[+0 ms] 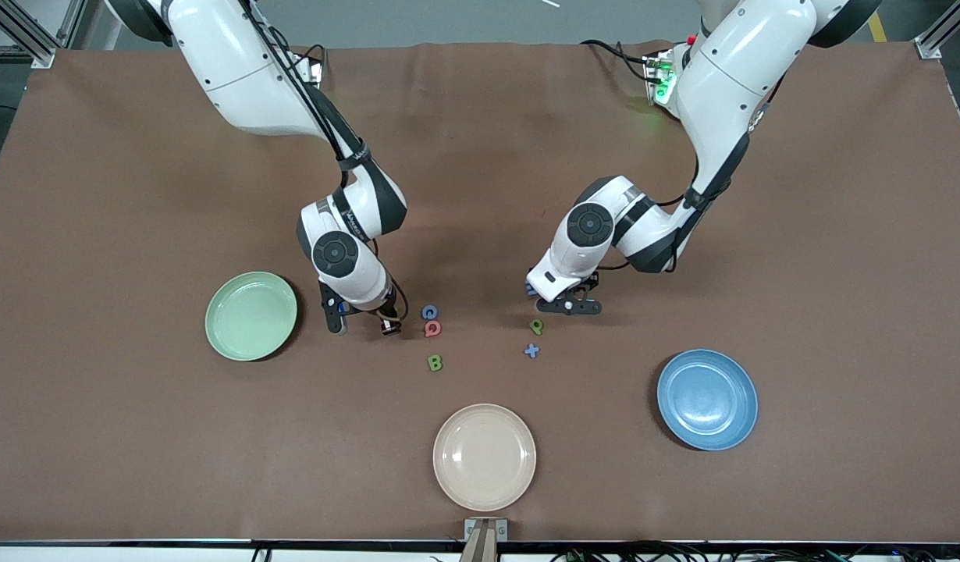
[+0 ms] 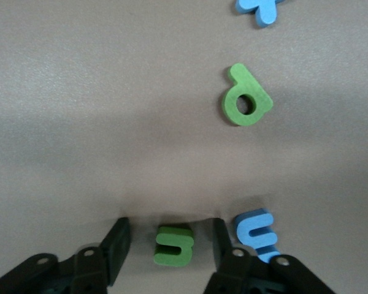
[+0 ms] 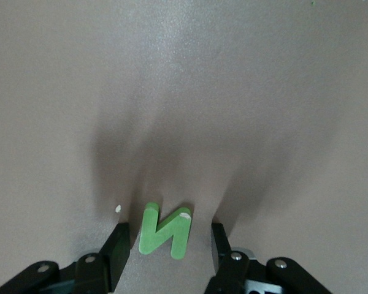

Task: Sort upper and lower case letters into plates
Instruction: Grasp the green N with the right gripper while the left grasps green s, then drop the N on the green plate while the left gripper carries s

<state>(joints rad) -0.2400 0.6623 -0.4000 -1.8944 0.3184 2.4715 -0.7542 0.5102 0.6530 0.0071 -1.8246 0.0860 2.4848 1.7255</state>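
My left gripper [image 1: 570, 304] is open, low over the table, its fingers on either side of a small green letter s [image 2: 173, 246] without touching it; in the left wrist view the gripper [image 2: 170, 228] has a blue letter [image 2: 257, 236] just outside one finger. My right gripper [image 1: 363, 318] is open and straddles a green N [image 3: 165, 230]; it also shows in the right wrist view [image 3: 168, 231]. The mint green plate [image 1: 250, 315] and the blue plate [image 1: 707, 399] hold nothing.
A blue C [image 1: 429, 312], a red Q [image 1: 432, 329] and a green B [image 1: 435, 362] lie beside the right gripper. A green p [image 1: 535, 326] and a blue x [image 1: 531, 350] lie beside the left gripper. A cream plate [image 1: 485, 457] sits near the front edge.
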